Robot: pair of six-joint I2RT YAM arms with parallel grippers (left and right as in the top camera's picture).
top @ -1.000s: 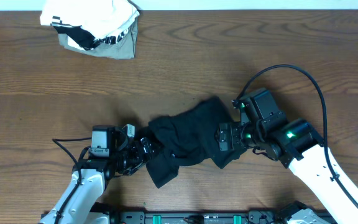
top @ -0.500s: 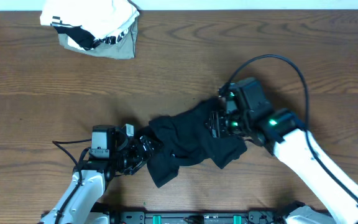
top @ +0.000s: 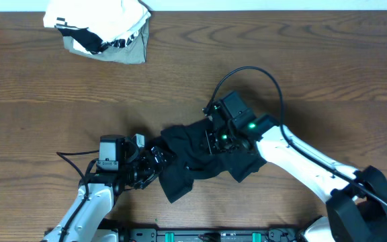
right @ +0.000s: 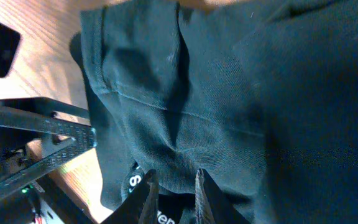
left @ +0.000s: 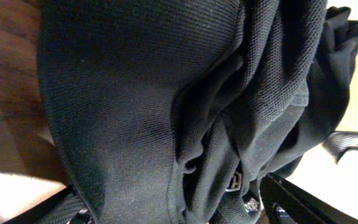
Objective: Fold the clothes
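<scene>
- Nearest you, the brown wooden table point(top: 301, 60) carries two arms, one on each side.
- Your left gripper point(top: 157, 161) lies low at the left end of the one black soft fabric garment point(top: 187, 165). In the left wrist view its two fingers point(left: 303, 200) stand wide apart, with bunched black fabric filling the space between them. Nothing shows them squeezing the cloth.
- That same view shows one small white printed logo point(left: 234, 182) among the folds, close to the fingertips.
- The black soft fabric garment sits crumpled on the table in the near middle. It stretches between your two grippers, with one lobe hanging toward the near edge.
- Your right gripper point(right: 174, 194) is still moving above the middle of the garment, just beyond the left one. Its two fingers point(right: 146, 198) are drawn close together, holding nothing, with the black cloth below them.
- One black cable point(top: 247, 70) loops above the right wrist.
- Farthest away, at the far left corner, lies one white-and-grey cloth bundle with black-and-white striped trim point(top: 103, 30), well apart from the garment and both grippers.
</scene>
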